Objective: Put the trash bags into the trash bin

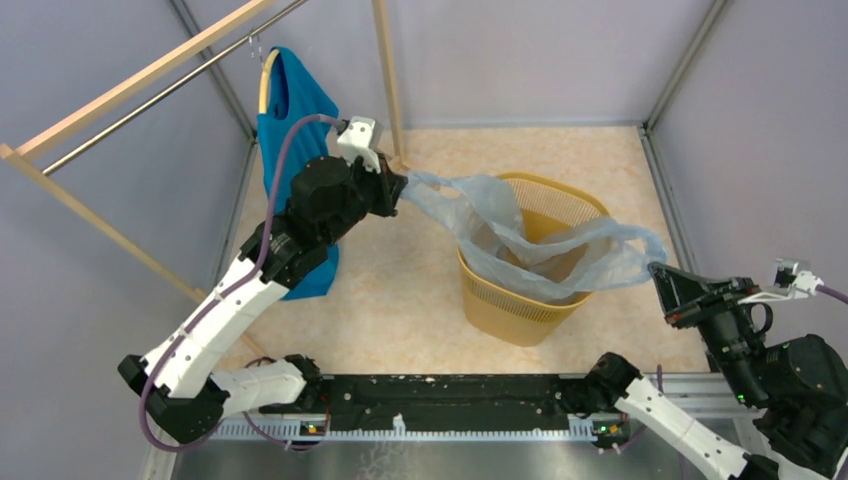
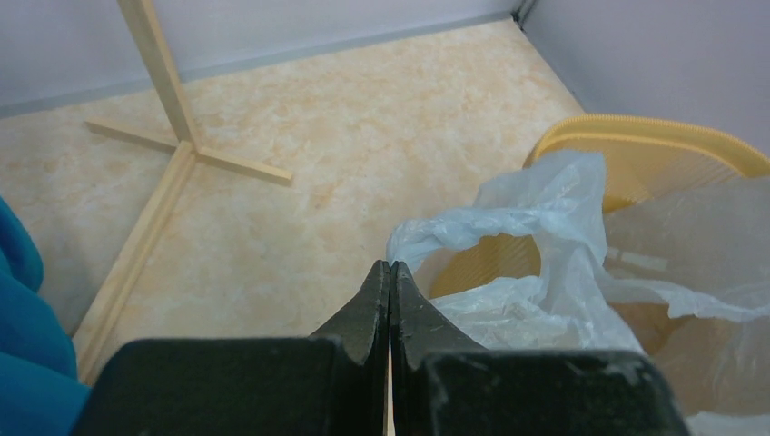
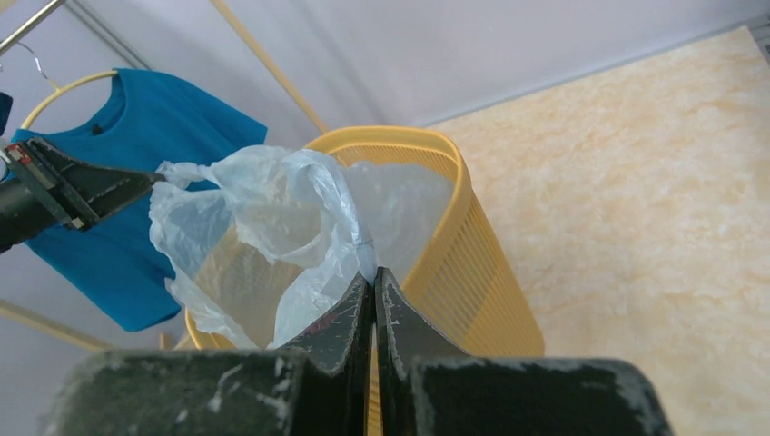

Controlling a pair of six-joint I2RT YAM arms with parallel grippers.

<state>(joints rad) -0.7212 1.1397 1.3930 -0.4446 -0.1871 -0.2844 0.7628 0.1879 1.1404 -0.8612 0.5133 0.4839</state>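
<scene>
The pale blue-grey trash bag (image 1: 545,255) is stretched open over the yellow trash bin (image 1: 500,300), its body sagging into the bin's mouth. My left gripper (image 1: 403,187) is shut on the bag's left loop handle (image 2: 472,227), left of and above the bin. My right gripper (image 1: 657,273) is shut on the bag's right handle (image 3: 363,245), just right of the bin's rim (image 3: 454,191). The bag (image 3: 263,218) and bin (image 2: 654,136) show in both wrist views.
A teal-blue shirt (image 1: 290,110) hangs on a wooden clothes rack (image 1: 130,85) at the back left, behind my left arm. The rack's foot (image 2: 182,145) lies on the beige floor. Grey walls enclose the cell on three sides.
</scene>
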